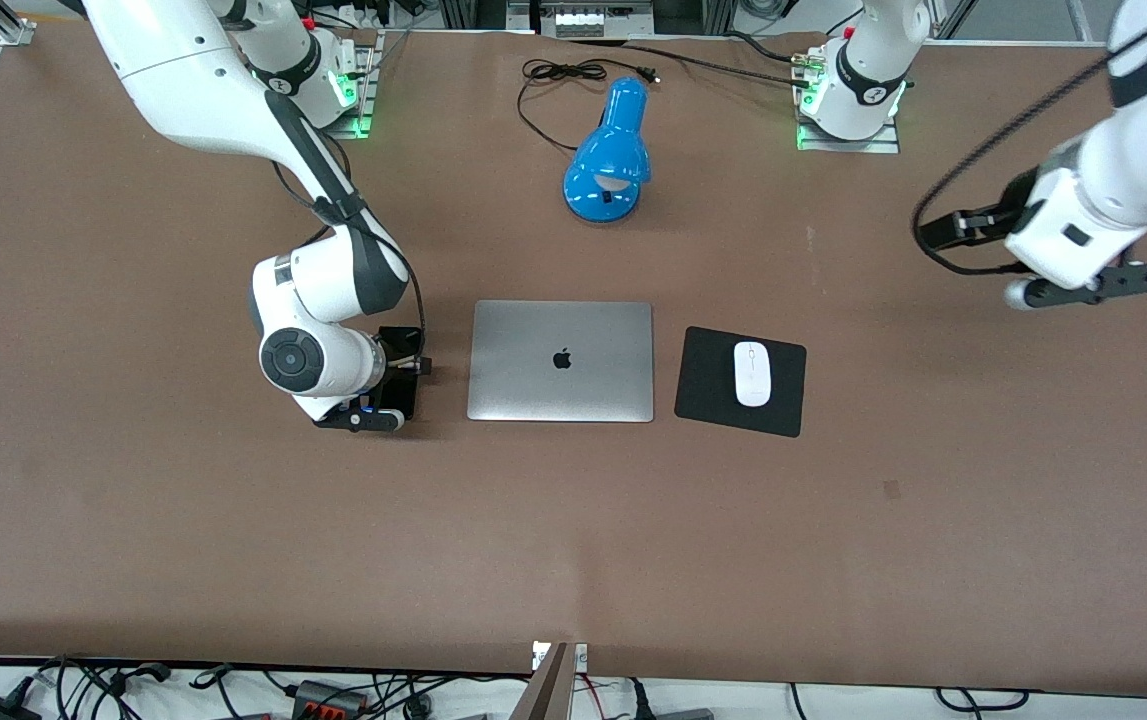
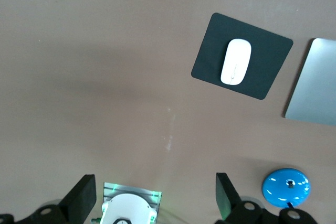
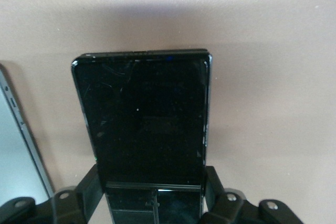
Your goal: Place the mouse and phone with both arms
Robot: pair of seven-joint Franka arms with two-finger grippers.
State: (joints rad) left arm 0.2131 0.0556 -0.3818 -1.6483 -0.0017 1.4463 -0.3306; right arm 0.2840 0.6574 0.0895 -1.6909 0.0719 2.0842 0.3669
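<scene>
Phone (image 3: 142, 114) sits between my right gripper (image 3: 152, 195) fingers, which pinch its long edges near one end. The rest of its glossy face runs straight out from that hand, long axis in line with my reach. In the front view this right gripper (image 1: 373, 395) is low over the table, just beside the laptop (image 1: 561, 361) on the edge toward the right arm's end. The phone itself is mostly hidden there under my wrist, showing only as a dark slab at the laptop's side. Whether it already rests flat on the table or hangs a little above it I cannot tell. Its long axis looks parallel to the laptop's side edge, and that is the relation this placement turns on, so I judge the next step to be settling it and letting go.

Mouse (image 1: 752, 373) lies on the black pad (image 1: 705, 378) beside the laptop, toward the left arm's end, its long axis also running along the laptop's side edge. It looks already placed.

My left gripper (image 1: 1088, 290) is moving high in the air over bare table, well apart from the pad and farther toward the left arm's end than the pad. Its fingers (image 2: 84, 200) are spread wide with nothing between them. From its wrist view the mouse (image 2: 235, 62) and pad (image 2: 210, 61) lie well ahead of it.
</scene>
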